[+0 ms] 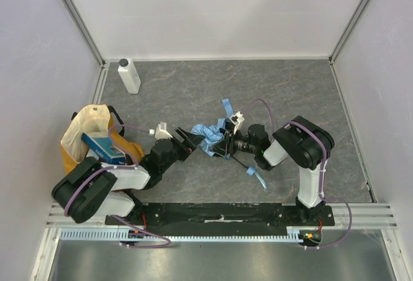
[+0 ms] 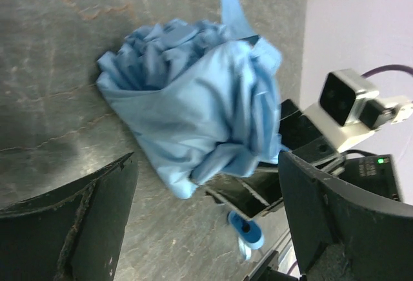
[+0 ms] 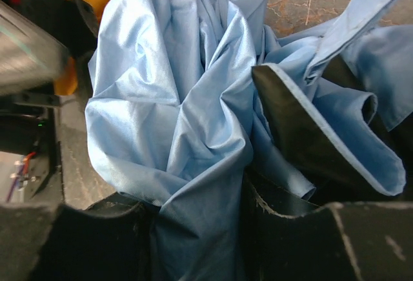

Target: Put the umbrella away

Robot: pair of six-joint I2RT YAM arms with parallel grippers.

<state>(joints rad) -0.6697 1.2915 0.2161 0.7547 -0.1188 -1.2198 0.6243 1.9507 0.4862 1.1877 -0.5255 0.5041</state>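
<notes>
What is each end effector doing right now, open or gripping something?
Left end effector: open, jaws wide on either side of the umbrella, not gripping it.
Right end effector: closed on the umbrella's blue fabric.

Grey stone-pattern tabletop (image 1: 193,81), white walls (image 1: 213,10), aluminium corner posts (image 1: 75,16).

Umbrella (image 2: 193,113): blue fabric bunched on the grey surface (image 2: 58,48). Left pincer (image 2: 206,158): fingers (image 2: 71,223) spread wide, one on each side of the fabric. Blue strap loop (image 2: 246,228) lies beside the bundle, away from the fingers.
</notes>
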